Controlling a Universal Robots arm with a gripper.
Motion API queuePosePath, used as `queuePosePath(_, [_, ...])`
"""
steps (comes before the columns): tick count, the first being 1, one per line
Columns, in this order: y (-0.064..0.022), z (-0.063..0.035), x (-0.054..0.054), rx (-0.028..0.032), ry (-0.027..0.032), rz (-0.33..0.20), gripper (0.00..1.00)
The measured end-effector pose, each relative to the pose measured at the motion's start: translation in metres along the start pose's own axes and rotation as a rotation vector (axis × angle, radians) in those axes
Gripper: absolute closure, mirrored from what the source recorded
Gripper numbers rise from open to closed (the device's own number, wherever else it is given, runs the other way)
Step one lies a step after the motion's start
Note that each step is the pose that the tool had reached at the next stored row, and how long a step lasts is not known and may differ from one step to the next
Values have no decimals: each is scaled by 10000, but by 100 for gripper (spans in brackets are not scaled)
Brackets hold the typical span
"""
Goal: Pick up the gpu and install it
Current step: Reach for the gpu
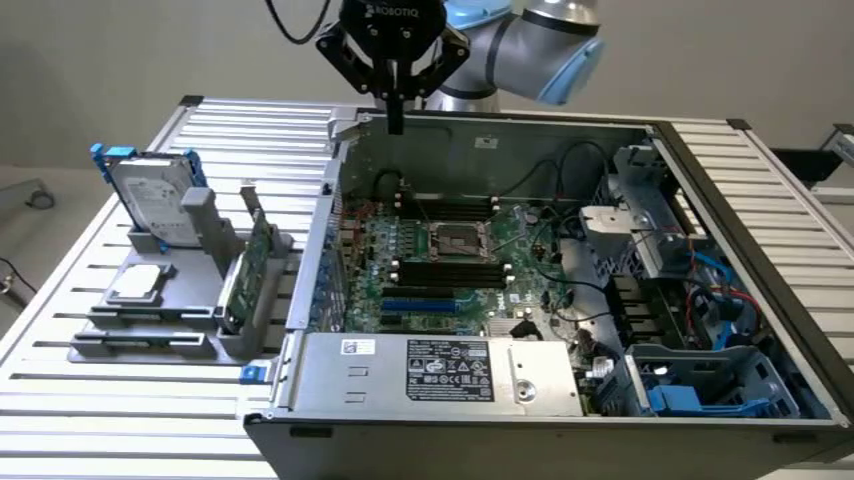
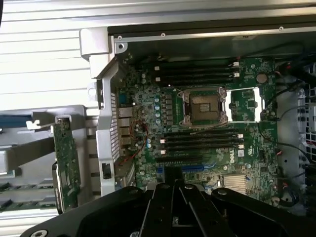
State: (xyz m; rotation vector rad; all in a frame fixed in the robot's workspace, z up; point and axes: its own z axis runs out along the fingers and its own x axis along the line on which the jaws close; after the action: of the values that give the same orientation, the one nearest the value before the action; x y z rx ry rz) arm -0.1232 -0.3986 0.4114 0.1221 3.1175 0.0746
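The gpu (image 1: 254, 265) stands on edge in a grey holder (image 1: 200, 300) on the slatted table, just outside the open computer case on the exterior view's left; its green board face shows in the wrist view (image 2: 66, 163). My gripper (image 1: 395, 118) hangs above the case's back wall, well away from the gpu, with its black fingers pressed together and nothing between them. In the wrist view the gripper (image 2: 173, 174) points down over the large green motherboard (image 2: 207, 118).
The open computer case (image 1: 334, 200) holds the motherboard (image 1: 447, 265), cables and a silver power supply (image 1: 454, 370). A silver hard drive in a blue frame (image 1: 154, 195) stands at the holder's far end, and a small silver processor lies flat on it.
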Motion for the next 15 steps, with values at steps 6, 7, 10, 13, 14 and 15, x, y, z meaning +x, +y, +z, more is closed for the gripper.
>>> queuePosePath(6, [15,-1,276,-1,-1,1,89])
queuePosePath(7, [16,1,321,-2,-2,0,89])
queuePosePath(10, [24,9,459,-1,-1,0,89])
queuePosePath(13, [34,20,596,-1,-1,0,89])
queuePosePath(14, [37,25,641,-1,0,-1,89])
queuePosePath(15, [40,32,687,-1,0,-1,89])
